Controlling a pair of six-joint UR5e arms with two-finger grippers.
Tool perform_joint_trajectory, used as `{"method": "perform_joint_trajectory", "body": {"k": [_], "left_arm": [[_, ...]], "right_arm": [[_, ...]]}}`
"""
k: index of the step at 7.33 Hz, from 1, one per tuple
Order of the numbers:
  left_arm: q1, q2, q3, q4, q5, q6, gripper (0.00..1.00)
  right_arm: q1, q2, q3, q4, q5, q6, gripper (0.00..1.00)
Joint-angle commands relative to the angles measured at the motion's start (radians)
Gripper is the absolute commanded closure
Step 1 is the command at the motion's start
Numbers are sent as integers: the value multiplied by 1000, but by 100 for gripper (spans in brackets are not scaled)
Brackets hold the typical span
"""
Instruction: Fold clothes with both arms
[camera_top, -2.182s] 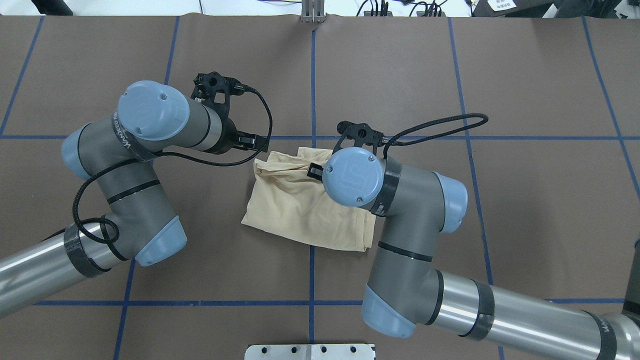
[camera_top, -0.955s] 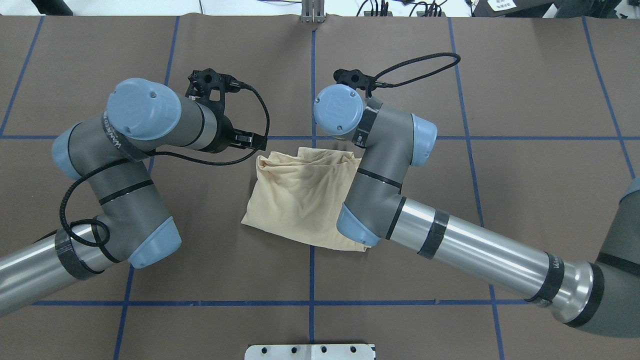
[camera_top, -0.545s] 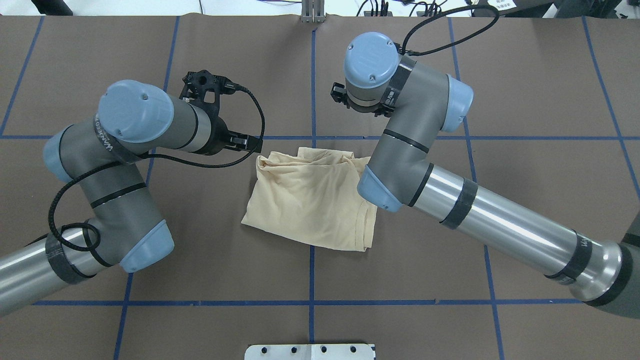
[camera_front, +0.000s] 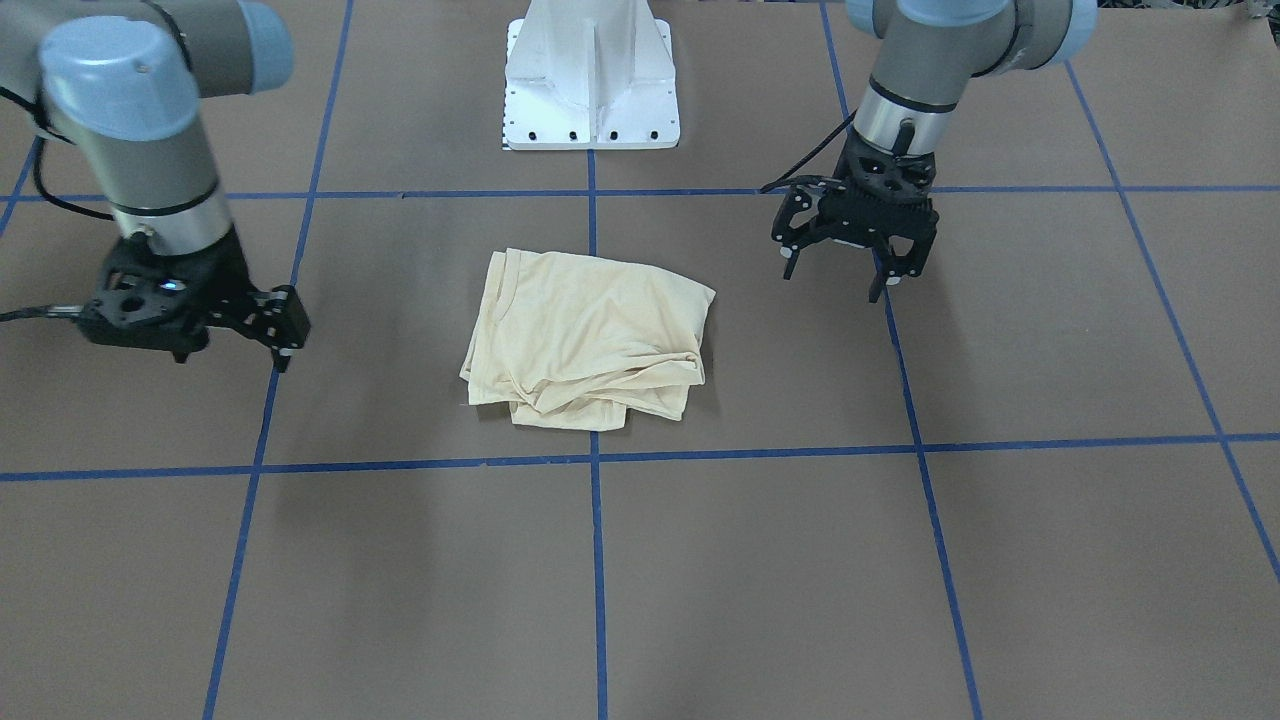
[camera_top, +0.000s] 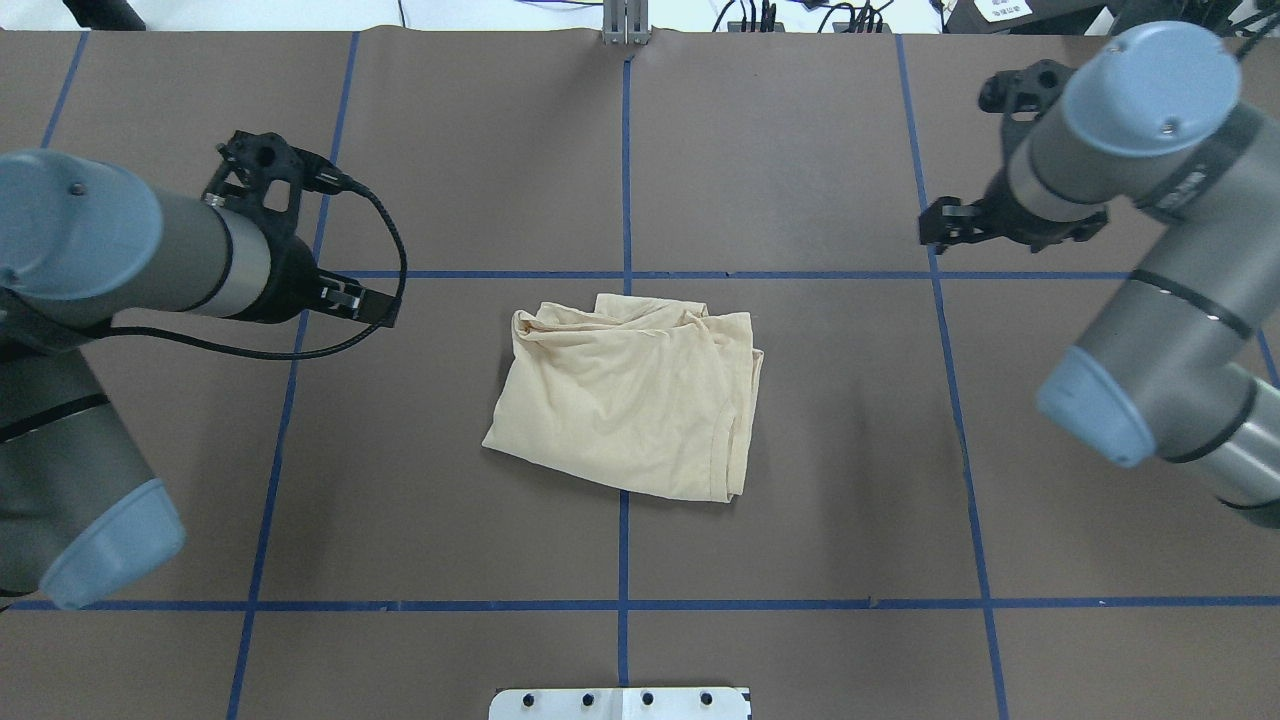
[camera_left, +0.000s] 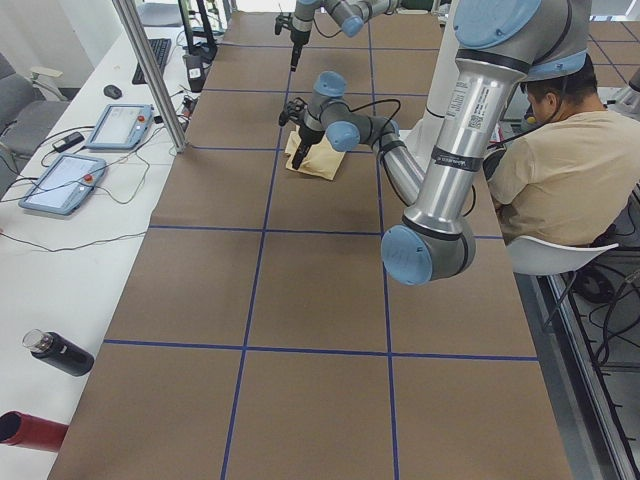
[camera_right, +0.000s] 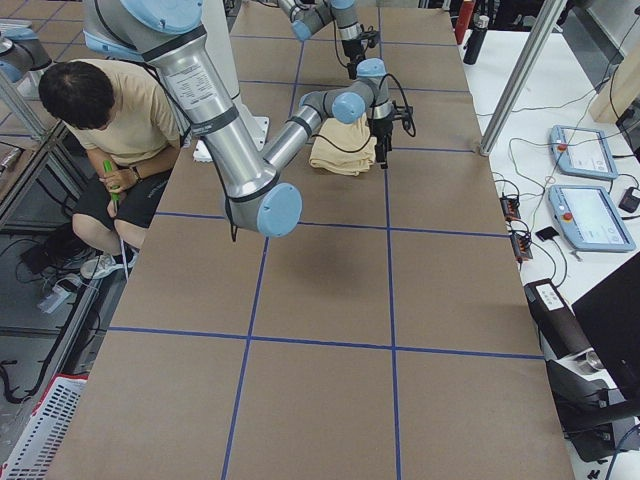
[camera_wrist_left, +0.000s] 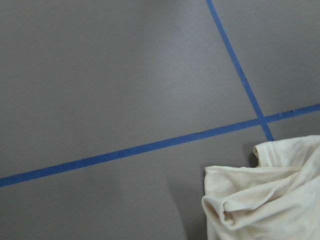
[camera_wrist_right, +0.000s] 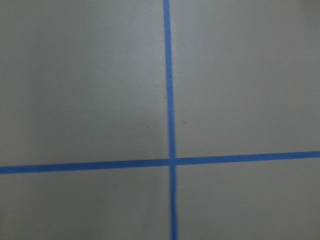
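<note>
We find the shirt (camera_top: 625, 395) in the middle of the desk (camera_top: 800, 150), lying across the central blue tape line (camera_top: 625, 150). It is gathered into a compact, roughly four-sided bundle with several layers stacked. Neither its print nor its sleeves show, so we judge the main folds are made.

The edge away from the robot is rumpled, with loose ridges and a small curl at one corner, as the left wrist view shows (camera_wrist_left: 265, 200). The edge nearest the robot lies flatter and cleaner.

The left arm (camera_top: 150, 260) hangs over bare desk on its own side, well apart from the cloth. The left jaws are spread and hold nothing, plainest in the front-facing view. The right arm (camera_top: 1150, 150) stands off on the other side, further from the bundle. The right jaws look spread too, and empty, and the right wrist view shows only tape and desk.

We judge the task nearly or fully done. At most the crumpled far edge needs smoothing or squaring.
</note>
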Motion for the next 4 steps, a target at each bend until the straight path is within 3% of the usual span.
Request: {"method": "perform_joint_trajectory", "body": {"k": [1, 3, 4], "left_arm": [[-134, 166, -113, 23, -19, 203, 0], [-331, 246, -100, 23, -171, 472, 0], [-425, 298, -83, 22, -244, 559, 0]], "right_arm": [[312, -270, 27, 6, 151, -577, 0], [608, -400, -65, 6, 299, -974, 0], [673, -460, -85, 6, 308, -1011, 0]]}}
